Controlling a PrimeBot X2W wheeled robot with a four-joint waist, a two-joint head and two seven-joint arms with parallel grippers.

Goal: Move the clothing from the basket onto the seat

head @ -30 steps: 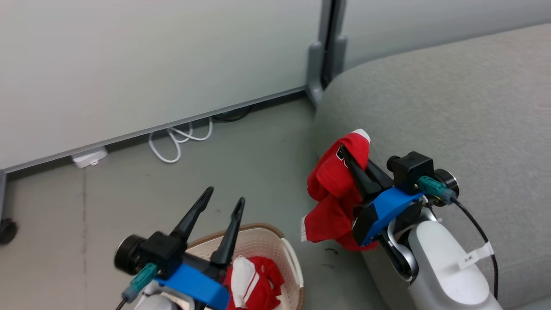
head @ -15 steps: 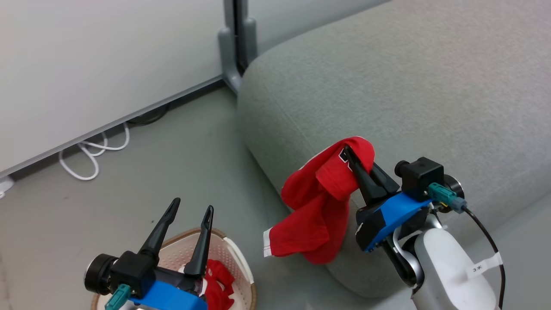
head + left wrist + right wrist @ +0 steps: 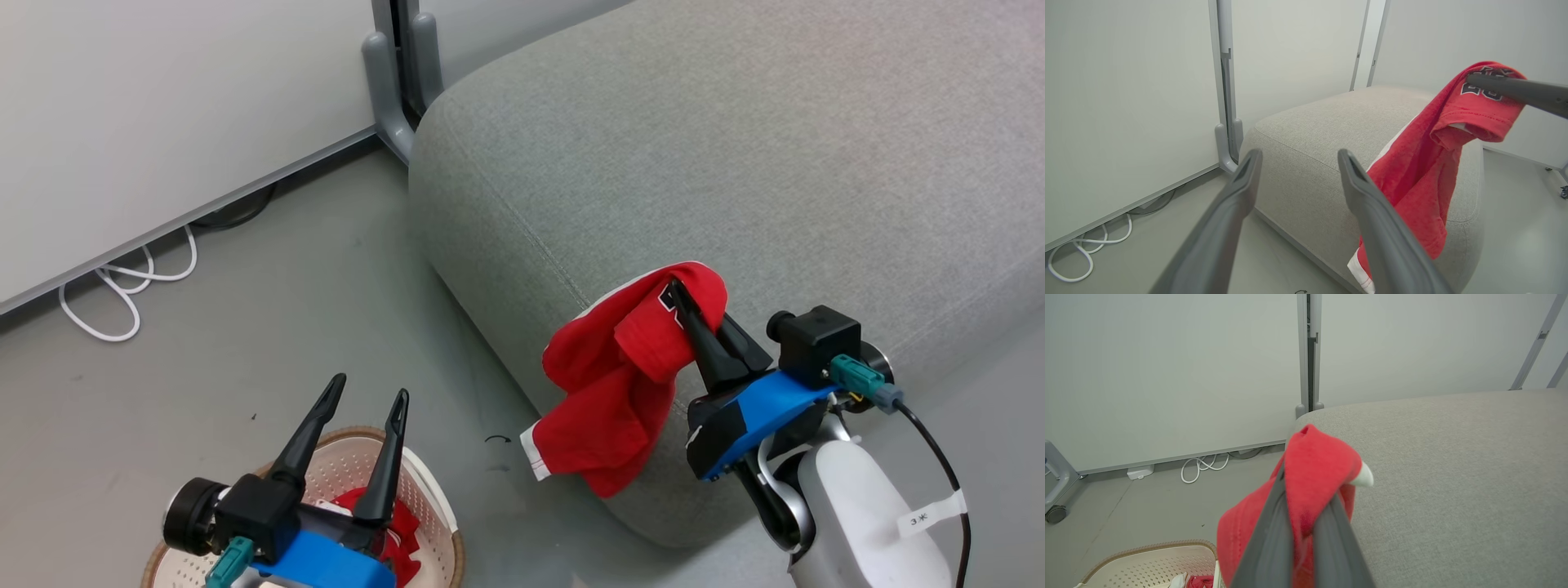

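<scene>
The seat (image 3: 735,163) is grey woven upholstery cloth, matt and lightly nubbed, with a stitched seam. The red garment (image 3: 620,384) is soft, matt knit cloth with a stitched hem. The basket (image 3: 339,465) is smooth cream plastic pierced with small holes, its rim brown and woven-looking. The left gripper (image 3: 369,388) and right gripper (image 3: 676,287) have dark, matt plastic fingers. The floor (image 3: 245,327) is smooth, dull grey.
</scene>
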